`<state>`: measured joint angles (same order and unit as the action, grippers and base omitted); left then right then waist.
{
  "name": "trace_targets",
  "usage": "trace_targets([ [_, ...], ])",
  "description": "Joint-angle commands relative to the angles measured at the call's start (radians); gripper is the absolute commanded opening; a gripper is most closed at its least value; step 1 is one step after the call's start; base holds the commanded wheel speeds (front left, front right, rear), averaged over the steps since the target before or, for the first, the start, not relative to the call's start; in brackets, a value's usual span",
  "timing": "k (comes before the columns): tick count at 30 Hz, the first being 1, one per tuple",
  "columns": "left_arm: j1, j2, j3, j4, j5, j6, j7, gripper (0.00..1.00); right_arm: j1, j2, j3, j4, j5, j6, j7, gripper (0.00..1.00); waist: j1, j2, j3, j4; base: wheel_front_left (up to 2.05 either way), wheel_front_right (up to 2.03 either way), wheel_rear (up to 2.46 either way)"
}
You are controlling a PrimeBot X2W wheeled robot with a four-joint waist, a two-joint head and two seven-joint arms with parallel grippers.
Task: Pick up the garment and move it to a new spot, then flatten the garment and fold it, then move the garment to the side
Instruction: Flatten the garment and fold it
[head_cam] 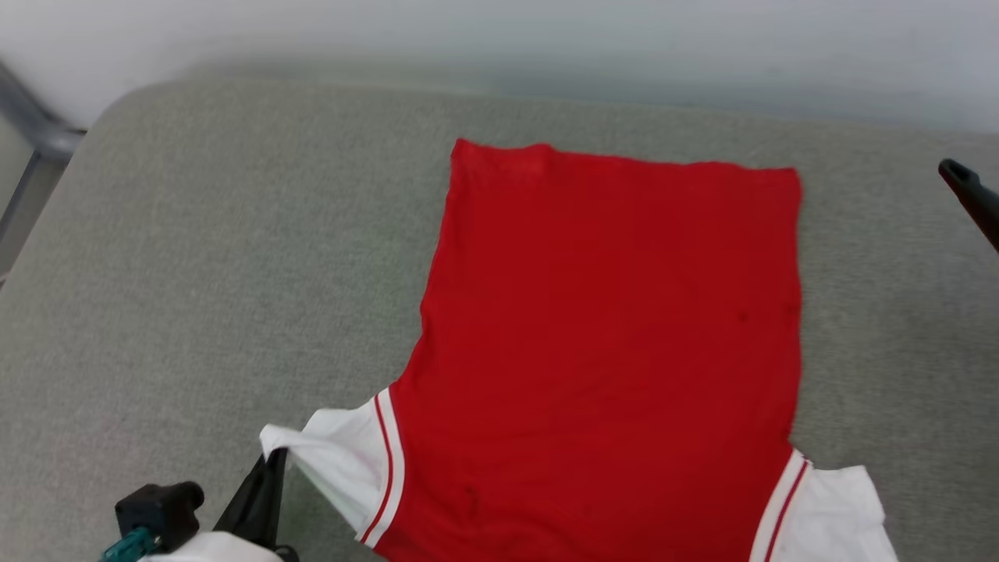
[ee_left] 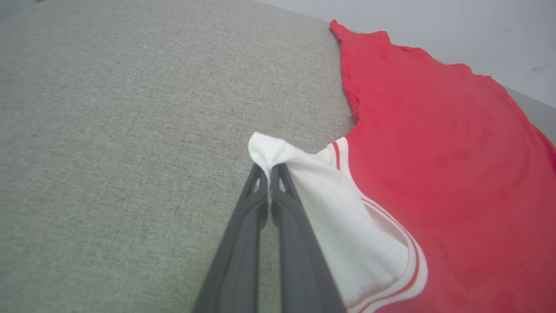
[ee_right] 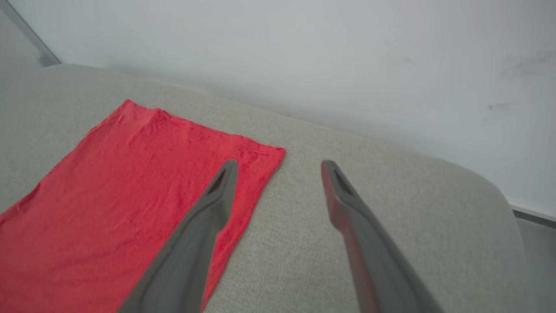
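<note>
The garment (head_cam: 609, 343), a red T-shirt with white short sleeves, lies spread flat on the grey cushioned surface (head_cam: 218, 257), plain red side up; its letters and number are hidden. My left gripper (head_cam: 275, 457) is shut on the tip of the left white sleeve (head_cam: 335, 453), lifting it a little, as the left wrist view shows (ee_left: 269, 167). The other white sleeve (head_cam: 835, 507) lies flat at the lower right. My right gripper (ee_right: 280, 165) hangs open above the surface beside the shirt's far right corner (ee_right: 260, 156); one of its fingers (head_cam: 972, 195) enters the head view at the right edge.
A pale wall (head_cam: 499, 39) runs along the far edge of the surface. A grey metal frame (head_cam: 31, 133) stands at the far left. Bare grey fabric stretches left of the shirt (ee_left: 108, 130) and right of it (ee_right: 391, 208).
</note>
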<state>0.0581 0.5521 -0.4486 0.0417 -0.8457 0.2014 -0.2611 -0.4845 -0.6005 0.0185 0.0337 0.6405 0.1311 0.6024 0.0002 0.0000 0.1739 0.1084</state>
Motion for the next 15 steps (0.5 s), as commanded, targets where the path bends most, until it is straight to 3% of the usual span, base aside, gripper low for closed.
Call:
trace_targets([
  [1,-0.029,-0.011,-0.003,-0.004,0.013,-0.006,-0.003,0.0,-0.062,0.001,0.021,0.028,-0.006,-0.001,0.07,1.0,-0.0002,0.0,0.061,0.051,0.0,0.0,0.0],
  [8,-0.114,-0.055,-0.021,-0.01,0.059,-0.027,-0.004,0.0,-0.334,-0.016,0.094,0.164,-0.081,-0.001,0.418,1.0,-0.0002,0.0,0.174,0.122,0.0,0.0,0.0],
  [15,-0.184,-0.11,-0.027,0.0,0.1,-0.058,-0.005,0.0,-0.498,0.005,0.098,0.288,-0.175,-0.001,0.62,1.0,-0.0002,0.0,0.284,0.179,0.0,0.0,0.0],
])
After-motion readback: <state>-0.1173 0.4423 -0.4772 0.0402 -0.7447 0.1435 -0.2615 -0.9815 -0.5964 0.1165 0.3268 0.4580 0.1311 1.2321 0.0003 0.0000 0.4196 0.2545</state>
